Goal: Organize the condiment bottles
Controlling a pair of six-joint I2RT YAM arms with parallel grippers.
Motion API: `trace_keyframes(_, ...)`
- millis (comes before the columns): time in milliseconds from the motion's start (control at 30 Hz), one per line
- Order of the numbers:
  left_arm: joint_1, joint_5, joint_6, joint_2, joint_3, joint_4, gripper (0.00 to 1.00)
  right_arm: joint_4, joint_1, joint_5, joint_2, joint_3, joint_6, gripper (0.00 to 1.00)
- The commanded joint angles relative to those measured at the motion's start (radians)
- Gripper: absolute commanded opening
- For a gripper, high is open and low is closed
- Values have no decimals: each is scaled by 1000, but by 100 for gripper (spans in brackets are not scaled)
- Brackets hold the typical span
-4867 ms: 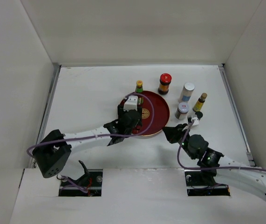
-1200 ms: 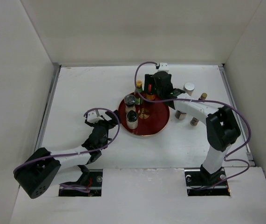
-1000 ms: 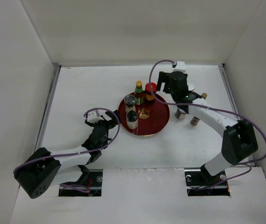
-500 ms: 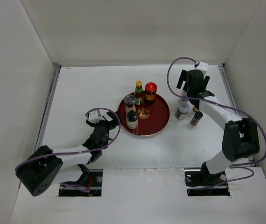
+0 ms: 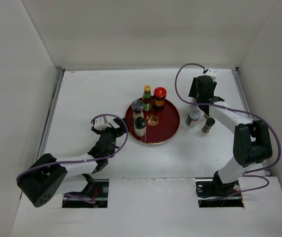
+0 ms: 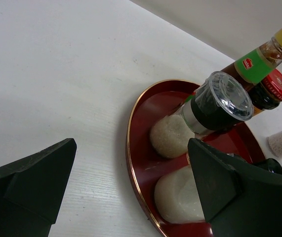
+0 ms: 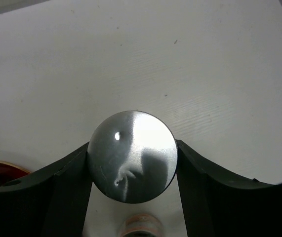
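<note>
Reaching far fwd, R tool (image 7: pixel 132 152) pinches silver-lidded jar (image 7: pixel 131 159); L tool (image 6: pixel 131 148) low, wide open

Brightly, evenly lit from above; faint soft shadows on the white table (image 5: pixel 91 98). Small glare spot on the silver lid (image 7: pixel 133 155). Slightly soft close up in wrist views.

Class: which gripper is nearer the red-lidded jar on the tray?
Right. The right gripper straddles a silver-capped shaker right of the red-lidded jar; the left gripper sits open, farther, off the near-left edge of the tray.
</note>
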Motion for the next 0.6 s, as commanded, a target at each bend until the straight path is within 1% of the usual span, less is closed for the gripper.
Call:
trace_keyframes(0, 6, 3, -14, -6, 31, 43, 100, 222, 51, 45, -161, -15, -71, 58)
trace_keyframes(100, 3, 12, -14, 3, 35, 43, 100, 223, 127, 18, -228, -37, -87, 57)
trace_keyframes(233, 6, 14, -17, -9, 28, 49, 100, 197, 252, -4, -264, -83, -50, 57)
trace_keyframes(400, 4, 21, -22, -12, 29, 43, 100, 192, 389, -7, -245, -104, -13, 58)
trace_keyframes(567, 4, 23, -25, 3, 34, 43, 100, 213, 472, -67, -174, -65, 14, 59)
